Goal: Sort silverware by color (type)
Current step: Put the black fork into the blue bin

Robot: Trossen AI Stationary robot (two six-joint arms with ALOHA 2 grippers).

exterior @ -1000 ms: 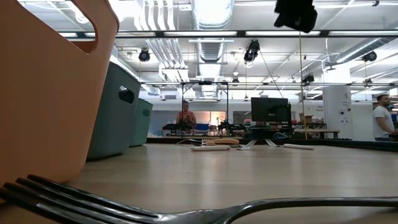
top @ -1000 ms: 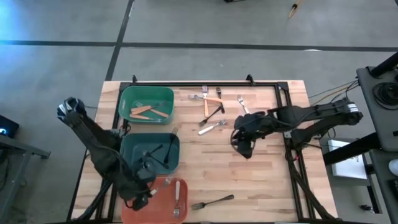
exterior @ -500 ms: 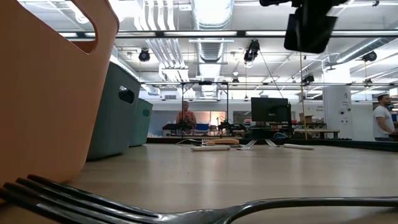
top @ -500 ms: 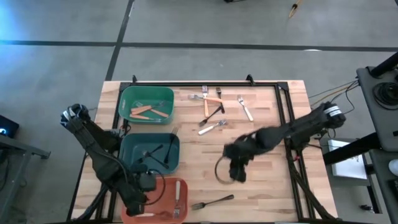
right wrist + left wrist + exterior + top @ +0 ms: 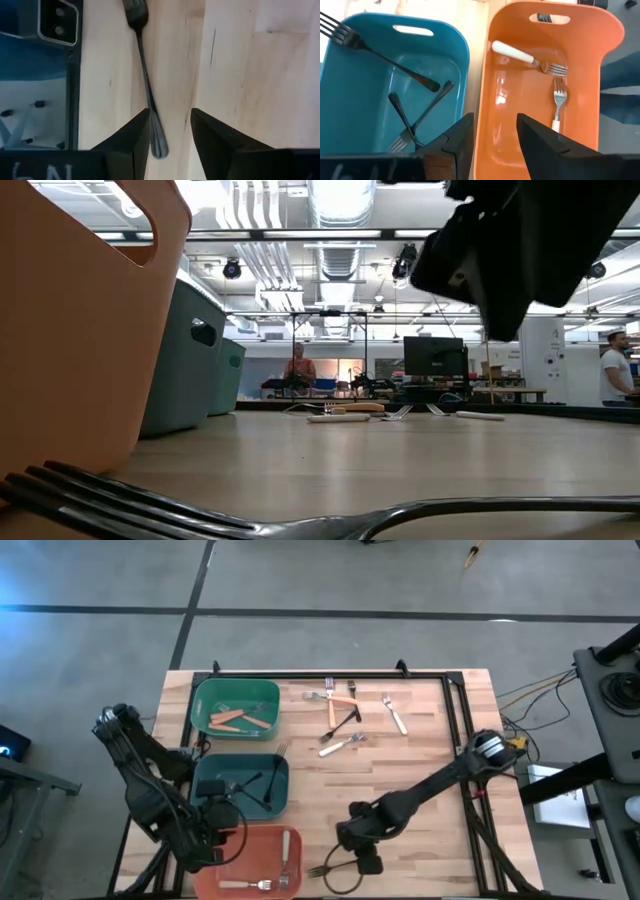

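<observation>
A black fork (image 5: 144, 75) lies flat on the wooden table near its front edge, also seen as the black fork (image 5: 330, 867) from above. My right gripper (image 5: 170, 135) hangs open just above it, one finger on each side of the handle's end; I see no touch. My right gripper (image 5: 362, 858) points steeply down. My left gripper (image 5: 492, 137) is open and bare above the wall between the teal bin (image 5: 350, 100) and the salmon bin (image 5: 600, 75). Two white-handled forks (image 5: 556, 107) lie in the salmon bin, and black forks (image 5: 415, 120) lie in the teal bin.
The green bin (image 5: 235, 690) at the far left holds orange-handled forks. Several loose forks (image 5: 340, 718) lie scattered at the far middle of the table. A black frame rail (image 5: 455, 710) runs along the table's right side. In the low view the salmon bin (image 5: 70, 320) stands close beside the black fork (image 5: 300, 518).
My right gripper has swept from the table's middle toward the near edge and down, ending over the black fork's handle. My left gripper has risen above the salmon bin, where a second white-handled fork now lies near the front wall.
</observation>
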